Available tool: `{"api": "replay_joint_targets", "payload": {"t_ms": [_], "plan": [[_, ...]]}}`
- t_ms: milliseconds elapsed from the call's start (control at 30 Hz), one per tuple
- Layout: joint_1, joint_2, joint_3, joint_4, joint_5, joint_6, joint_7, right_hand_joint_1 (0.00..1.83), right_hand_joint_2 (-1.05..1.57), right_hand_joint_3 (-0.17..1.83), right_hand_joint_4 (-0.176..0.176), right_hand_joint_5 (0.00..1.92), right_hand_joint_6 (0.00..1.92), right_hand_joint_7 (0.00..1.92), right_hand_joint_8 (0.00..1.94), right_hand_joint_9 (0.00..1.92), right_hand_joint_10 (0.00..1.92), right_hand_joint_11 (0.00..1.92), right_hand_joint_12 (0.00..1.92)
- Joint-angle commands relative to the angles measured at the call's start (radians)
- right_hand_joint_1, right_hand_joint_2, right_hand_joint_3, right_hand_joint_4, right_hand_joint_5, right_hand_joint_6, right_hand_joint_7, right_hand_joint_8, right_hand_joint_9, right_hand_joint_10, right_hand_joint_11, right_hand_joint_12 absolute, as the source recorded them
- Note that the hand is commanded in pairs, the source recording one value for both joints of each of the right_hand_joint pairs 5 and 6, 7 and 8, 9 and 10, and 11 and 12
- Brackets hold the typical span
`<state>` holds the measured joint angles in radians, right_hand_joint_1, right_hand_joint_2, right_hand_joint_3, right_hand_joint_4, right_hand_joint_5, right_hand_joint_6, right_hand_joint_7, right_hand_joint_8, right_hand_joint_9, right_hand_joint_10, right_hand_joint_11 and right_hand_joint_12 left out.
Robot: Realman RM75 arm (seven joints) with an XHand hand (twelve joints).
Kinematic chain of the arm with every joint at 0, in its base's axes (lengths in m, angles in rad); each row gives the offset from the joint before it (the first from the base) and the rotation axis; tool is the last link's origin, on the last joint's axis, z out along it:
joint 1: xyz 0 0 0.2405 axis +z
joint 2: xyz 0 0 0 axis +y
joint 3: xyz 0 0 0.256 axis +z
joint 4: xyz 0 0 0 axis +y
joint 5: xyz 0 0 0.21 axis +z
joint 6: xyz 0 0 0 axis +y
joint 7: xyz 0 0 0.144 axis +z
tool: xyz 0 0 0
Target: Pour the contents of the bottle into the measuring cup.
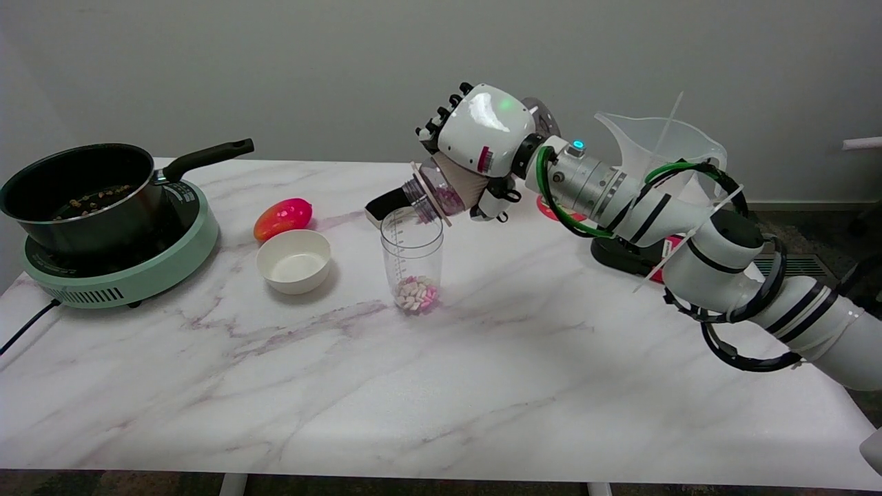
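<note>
I am working in what looks like a lab mock-up of a kitchen: a marble-patterned table [427,386] stands against a bare grey wall [331,62], with a black pot [83,193] on a green portable cooktop [117,269], a white bowl [294,261] and a plastic jug [654,148].

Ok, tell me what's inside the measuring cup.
A small pile of white and pink pieces lies at the bottom of the measuring cup; the rest is empty. The clear wall hides nothing.
</note>
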<state>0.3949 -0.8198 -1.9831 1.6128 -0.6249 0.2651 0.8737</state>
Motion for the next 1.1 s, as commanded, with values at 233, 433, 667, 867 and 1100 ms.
{"api": "replay_joint_targets", "payload": {"t_ms": [233,433,667,867,1100], "plan": [[0.063,0.067,-0.073,0.047,-0.009,0.003,0.013,1.27,1.36,0.6,0.0,1.92,1.92,1.85,1.85,1.6,1.6,1.33,1.33],[0.078,0.072,-0.087,0.032,-0.01,0.015,0.018,1.27,1.36,0.59,0.0,1.92,1.92,1.85,1.85,1.6,1.6,1.33,1.33],[0.114,0.078,-0.111,0.012,-0.009,0.021,0.022,1.28,1.36,0.59,0.0,1.92,1.92,1.85,1.85,1.6,1.6,1.33,1.33],[0.153,0.09,-0.143,-0.004,-0.009,0.027,0.03,1.28,1.35,0.6,0.0,1.92,1.92,1.85,1.85,1.6,1.6,1.33,1.33],[0.169,0.095,-0.15,-0.017,-0.009,0.034,0.043,1.29,1.33,0.62,0.0,1.92,1.92,1.84,1.84,1.59,1.59,1.32,1.32]]}}
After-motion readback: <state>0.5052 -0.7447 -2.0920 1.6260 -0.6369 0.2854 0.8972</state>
